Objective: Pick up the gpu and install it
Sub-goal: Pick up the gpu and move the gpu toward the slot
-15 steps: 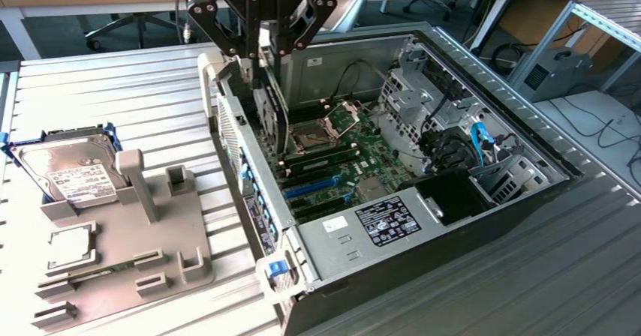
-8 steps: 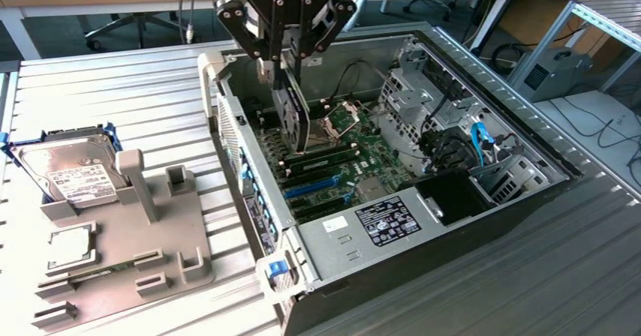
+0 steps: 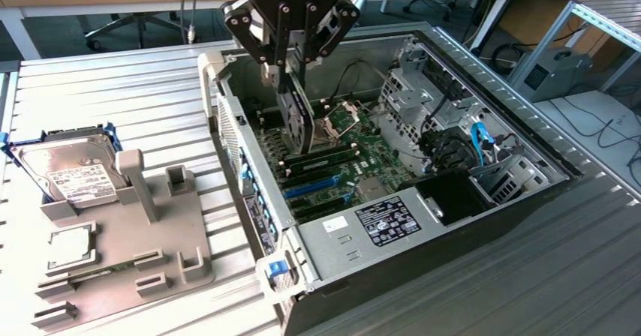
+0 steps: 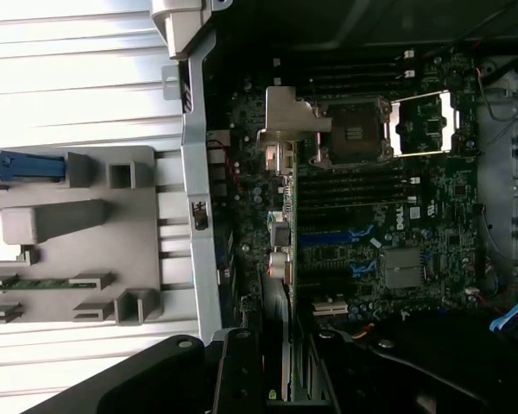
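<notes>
Exterior view, upper centre of the frame: the pincer [image 3: 288,77] pinches the gpu [image 3: 296,118] by its upper end. The card therefore hangs on edge above the motherboard [image 3: 346,172] inside the open computer case [image 3: 521,163]. This on-edge hold probably lets it drop between neighbouring parts. The blue expansion slots [image 3: 315,187] lie lower in the frame, near the card's foot but apart from it, so the card is not seated. Wrist view: the card appears edge-on, ending in a pale metal part [image 4: 281,129], apparently its bracket. At the exterior view's left, a hard drive [image 3: 62,172] sits in a grey fixture [image 3: 130,238] on the tabletop [image 3: 120,96].
</notes>
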`<control>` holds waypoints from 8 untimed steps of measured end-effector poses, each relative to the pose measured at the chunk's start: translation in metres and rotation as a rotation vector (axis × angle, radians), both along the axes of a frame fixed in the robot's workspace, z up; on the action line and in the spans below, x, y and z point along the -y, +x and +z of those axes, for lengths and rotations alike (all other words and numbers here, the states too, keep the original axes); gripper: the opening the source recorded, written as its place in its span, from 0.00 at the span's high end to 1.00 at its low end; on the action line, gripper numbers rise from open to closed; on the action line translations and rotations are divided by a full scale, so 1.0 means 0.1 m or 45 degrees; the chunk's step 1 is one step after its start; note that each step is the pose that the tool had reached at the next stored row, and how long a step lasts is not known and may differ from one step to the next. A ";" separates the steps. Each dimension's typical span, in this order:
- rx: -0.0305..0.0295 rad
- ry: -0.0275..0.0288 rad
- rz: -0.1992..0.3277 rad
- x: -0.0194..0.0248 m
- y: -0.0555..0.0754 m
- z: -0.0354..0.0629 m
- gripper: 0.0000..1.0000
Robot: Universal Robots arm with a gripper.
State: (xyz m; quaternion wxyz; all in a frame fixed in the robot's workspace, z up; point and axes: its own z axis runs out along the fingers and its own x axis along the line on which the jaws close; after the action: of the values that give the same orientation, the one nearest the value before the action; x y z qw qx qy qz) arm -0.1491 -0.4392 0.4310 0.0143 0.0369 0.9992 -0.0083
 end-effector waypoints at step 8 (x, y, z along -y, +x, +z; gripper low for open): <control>0.0000 0.0000 0.000 -0.003 0.03 -0.024 0.74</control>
State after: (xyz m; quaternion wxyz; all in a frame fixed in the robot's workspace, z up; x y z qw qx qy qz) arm -0.1458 -0.4389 0.4286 0.0143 0.0369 0.9992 -0.0083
